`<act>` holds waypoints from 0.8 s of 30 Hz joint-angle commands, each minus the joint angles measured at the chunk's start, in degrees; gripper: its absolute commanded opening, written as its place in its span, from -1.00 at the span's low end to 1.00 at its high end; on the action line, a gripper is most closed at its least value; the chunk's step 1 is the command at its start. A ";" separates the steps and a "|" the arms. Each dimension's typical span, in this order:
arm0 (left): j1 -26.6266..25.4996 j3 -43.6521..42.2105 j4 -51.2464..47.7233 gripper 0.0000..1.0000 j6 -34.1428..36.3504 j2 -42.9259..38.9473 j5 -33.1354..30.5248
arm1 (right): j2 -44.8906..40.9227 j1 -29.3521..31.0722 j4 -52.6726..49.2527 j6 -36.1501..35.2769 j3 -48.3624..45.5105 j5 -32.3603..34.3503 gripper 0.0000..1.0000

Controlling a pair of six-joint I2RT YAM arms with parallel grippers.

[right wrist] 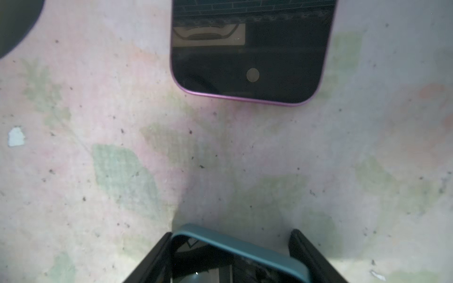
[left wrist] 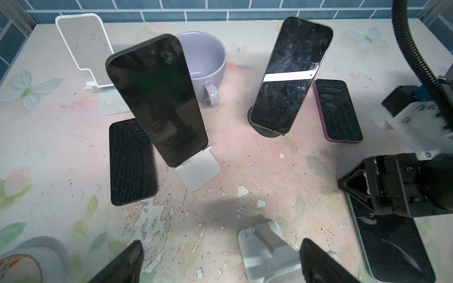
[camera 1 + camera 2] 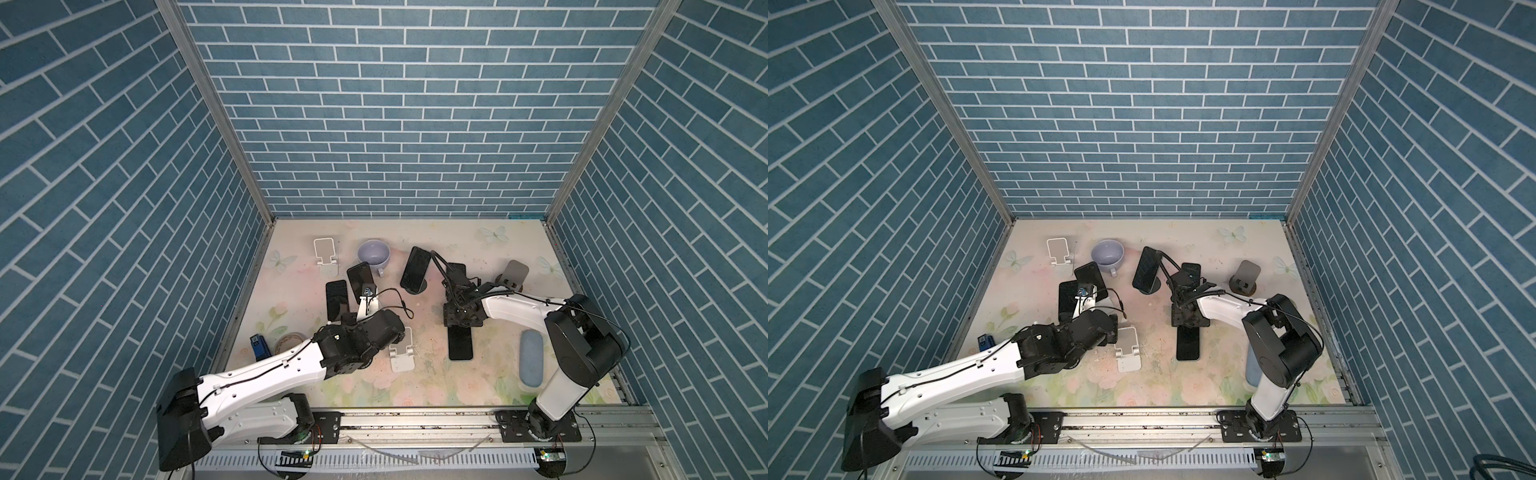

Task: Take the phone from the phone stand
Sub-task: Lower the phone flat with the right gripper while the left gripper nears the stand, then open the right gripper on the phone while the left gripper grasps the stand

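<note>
- The right end effector [image 1: 230,257] is set astride one end of a teal-cased phone [image 3: 460,345], which lies flat on the surface [image 2: 269,171], off any stand. Its fingers [image 1: 152,259] are seen close against both long edges, but whether a firm pinch is made cannot be told.
- The left end effector [image 2: 220,264] is spread wide, nothing is held in it, and it is pointed toward a black phone [image 2: 157,98].
- That black phone is propped, leaning back, on a white stand [image 2: 203,171], with its lower edge caught behind the small front lip. A scratched phone [image 2: 291,73] is propped likewise on a dark round stand [image 2: 267,133].
- Either propped phone is judged to be a stiff, flat slab of moderate weight, with smooth glass that is likely to slip and to be marred by a hard knock.
- Hold is best taken across the two long edges, in the upper half clear of the lip, so that the screen is not pressed.
- A lift upward along the backrest is called for before any pull forward; otherwise the light stand may be dragged or tipped along with the phone.
</note>
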 commanded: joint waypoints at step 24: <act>-0.82 -0.15 -0.96 0.99 -1.33 0.18 -1.52 | 3.72 -0.18 0.40 5.26 -2.35 2.30 0.24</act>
